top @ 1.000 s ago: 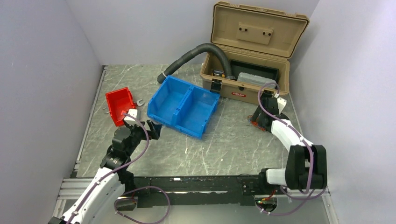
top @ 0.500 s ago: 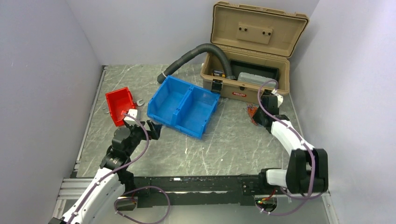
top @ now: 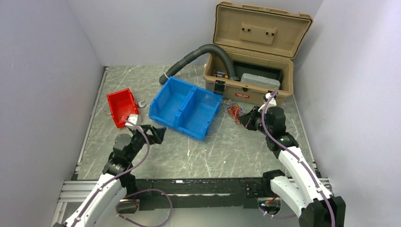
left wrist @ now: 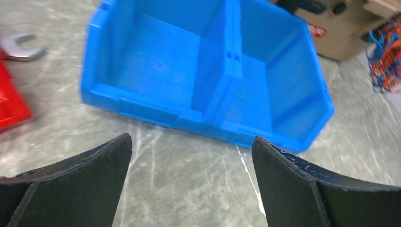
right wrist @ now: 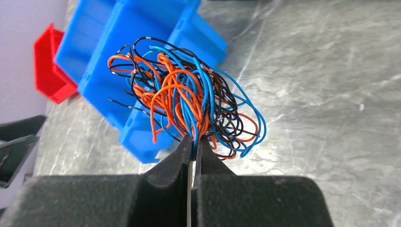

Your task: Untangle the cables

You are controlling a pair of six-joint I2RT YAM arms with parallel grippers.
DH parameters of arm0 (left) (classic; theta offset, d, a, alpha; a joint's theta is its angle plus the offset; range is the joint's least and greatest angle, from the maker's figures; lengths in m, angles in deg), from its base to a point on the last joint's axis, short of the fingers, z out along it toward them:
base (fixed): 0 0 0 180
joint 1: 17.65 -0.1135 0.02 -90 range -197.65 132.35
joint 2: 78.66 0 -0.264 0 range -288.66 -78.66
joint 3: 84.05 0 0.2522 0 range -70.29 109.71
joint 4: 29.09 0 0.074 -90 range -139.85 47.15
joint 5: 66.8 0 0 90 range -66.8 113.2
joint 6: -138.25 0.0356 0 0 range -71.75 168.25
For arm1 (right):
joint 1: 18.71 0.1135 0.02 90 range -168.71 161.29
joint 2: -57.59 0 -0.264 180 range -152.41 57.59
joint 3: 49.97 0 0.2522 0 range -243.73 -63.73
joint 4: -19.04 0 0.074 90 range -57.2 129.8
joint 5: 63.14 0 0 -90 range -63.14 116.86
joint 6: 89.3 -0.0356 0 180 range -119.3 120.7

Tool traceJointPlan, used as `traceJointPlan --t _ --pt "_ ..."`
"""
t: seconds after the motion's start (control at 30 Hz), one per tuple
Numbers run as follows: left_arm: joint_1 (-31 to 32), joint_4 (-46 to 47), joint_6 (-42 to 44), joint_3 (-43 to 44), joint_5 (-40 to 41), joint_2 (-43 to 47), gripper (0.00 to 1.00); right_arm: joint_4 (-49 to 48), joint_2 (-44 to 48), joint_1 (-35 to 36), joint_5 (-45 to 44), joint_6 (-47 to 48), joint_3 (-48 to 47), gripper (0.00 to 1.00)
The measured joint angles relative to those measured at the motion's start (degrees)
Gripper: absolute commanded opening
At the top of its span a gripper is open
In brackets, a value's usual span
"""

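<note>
The cables [right wrist: 189,101] are a tangled clump of thin orange-red, blue and black wires. My right gripper [right wrist: 195,141] is shut on the clump's near edge, with wires pinched between its fingertips. In the top view the cables [top: 232,111] hang in front of the right gripper [top: 243,119], between the blue bin and the tan toolbox. The left gripper [top: 153,132] stands wide open just in front of the blue bin, with nothing between its fingers [left wrist: 191,142]. At the far right of the left wrist view the cables [left wrist: 385,56] show again.
A two-compartment blue bin [top: 185,107] sits mid-table, and a small red bin [top: 121,107] with a wrench [top: 140,102] beside it lies to its left. An open tan toolbox [top: 248,71] stands at the back right. A grey corrugated hose [top: 198,54] runs out of it.
The right gripper shut on the wire clump near the toolbox's right end. It carried the clump left, toward the blue bin. The left gripper shifted slightly and stayed open.
</note>
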Motion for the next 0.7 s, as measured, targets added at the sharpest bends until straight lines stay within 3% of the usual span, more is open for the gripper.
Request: traceJointPlan --t 0.2,0.33,0.5,0.7 --pt "1.18 8.48 0.92 0.04 -11.47 -11.23 0.99 0.59 0.5 0.15 3.85 0.57 0.0 0.0" --pt "5.46 11.3 1.16 0.74 -15.26 -15.93 0.99 0.63 0.61 0.13 5.62 1.11 0.0 0.0" --pt "12.35 13.16 1.25 7.48 -17.42 -22.77 0.99 -1.4 0.42 1.29 12.02 1.9 0.0 0.0" --pt "14.73 21.73 -0.13 15.58 -22.08 -32.35 0.99 -3.65 -2.01 8.2 15.28 2.99 -0.11 0.0"
